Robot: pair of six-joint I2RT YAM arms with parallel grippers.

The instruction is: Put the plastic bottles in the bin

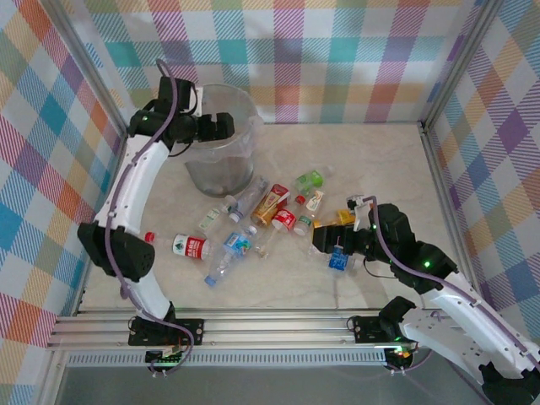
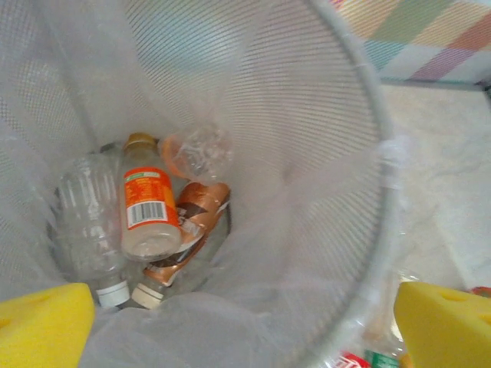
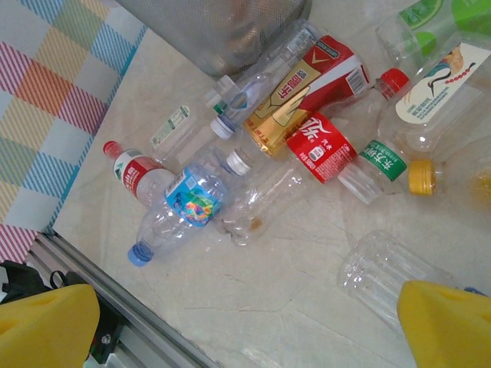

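From above: left tool (image 1: 218,126) over the mouth of the bin (image 1: 251,118) at the far left of the surface (image 1: 380,160), jaws apart, nothing in them; a loose heap of plastic bottles (image 1: 270,215) lying from the bin's foot toward the middle; right tool (image 1: 331,245) well above the surface at the heap's right edge, spread wide and empty. From the left wrist: looking straight down into the bin (image 2: 376,153), yellow pads (image 2: 46,326) at the two lower corners, well apart, gripping nothing; on the bottom an orange-labelled bottle (image 2: 146,203) lying over a brown-labelled bottle (image 2: 192,218), a clear one beside them, perhaps one more behind, hard to tell through the liner. From the right wrist: pads wide, bare surface between them, a clear ribbed bottle (image 3: 383,268) nearest the right pad. Best next, by judgement: lift the left tool clear of the rim before swinging away, so as not to snag the liner; then take an outlying bottle, closing across its middle, not the cap
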